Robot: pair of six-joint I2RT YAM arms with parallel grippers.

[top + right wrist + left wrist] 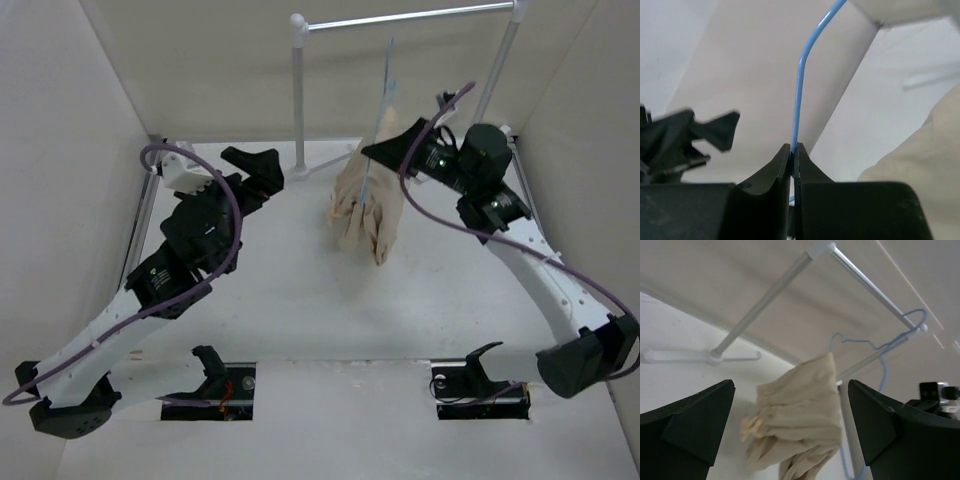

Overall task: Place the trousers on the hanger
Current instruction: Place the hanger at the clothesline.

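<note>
Trousers (368, 205) bunched over the hanger (385, 90) — hanging just in front of the rack (400, 18)
Right gripper (794, 150) pinched tight on the hanger's thin blue wire, holding it upright; left gripper (258, 172) spread wide with nothing in it — facing the hanging cloth, well apart from it

White table (320, 310), clothes rack (298, 100) standing at its far side — white foot flat on top

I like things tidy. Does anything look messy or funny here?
Yes. The trousers hang in a crumpled bunch over the thin blue hanger, not spread flat. The right gripper pinches the hanger's wire.
</note>
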